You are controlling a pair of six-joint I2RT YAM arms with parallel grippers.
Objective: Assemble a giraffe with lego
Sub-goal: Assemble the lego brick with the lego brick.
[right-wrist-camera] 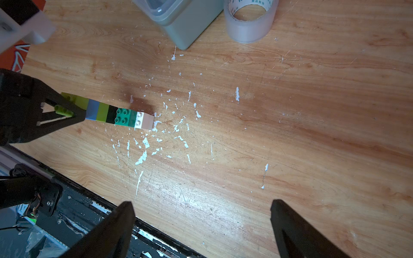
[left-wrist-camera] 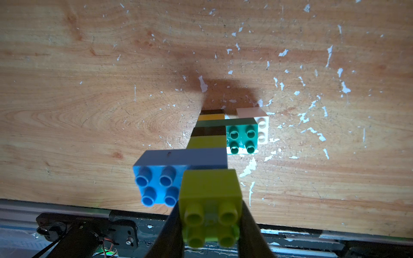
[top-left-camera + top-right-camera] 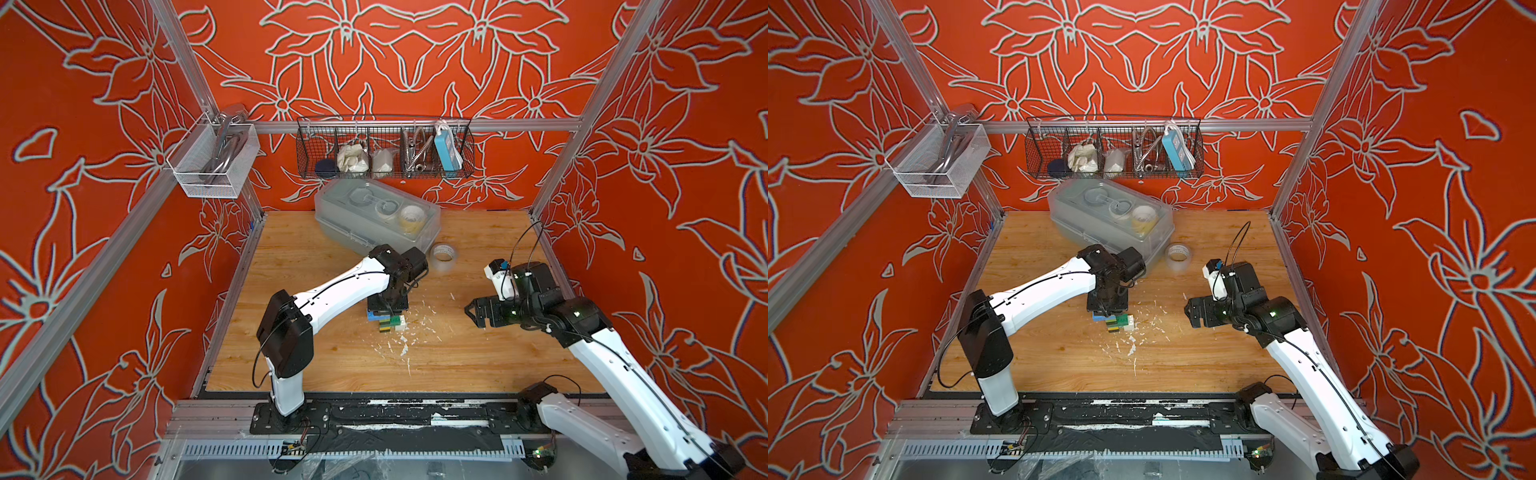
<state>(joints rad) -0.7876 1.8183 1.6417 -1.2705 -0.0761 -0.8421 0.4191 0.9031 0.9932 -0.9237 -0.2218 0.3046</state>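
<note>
The table (image 3: pixel 332 365) is wood with white scratch marks. A clear box (image 3: pixel 376 220) and a tape roll (image 3: pixel 443 257) sit at the far side, well apart from the work.

The left arm (image 3: pixel 340 291) reaches over the middle of the table. The right arm (image 3: pixel 615 365) is off to the side.

The giraffe (image 3: pixel 386 323) is near the middle of the table, right under the end of the left arm. It looks all built. Its long way goes straight up from the table. From the left wrist, both legs seem to be on the wood.

The green brick (image 2: pixel 242 138) is the body. It sticks out toward the right arm, with the white leg (image 2: pixel 262 129) under its end. The blue brick (image 2: pixel 161 185) is the head and sticks out the other way.

The lime brick (image 2: pixel 211 189) is on the very top. The left gripper (image 2: pixel 211 215) points down from above and squeezes that brick, one finger on each side. So the left one is much nearer.

The right gripper (image 1: pixel 201 202) has its jaws wide with nothing in them. The giraffe is well apart from it, over on the left arm's side.

I think the next move is for the left jaws to press down or let go. They should then lift straight up, or the tall giraffe may tip.
</note>
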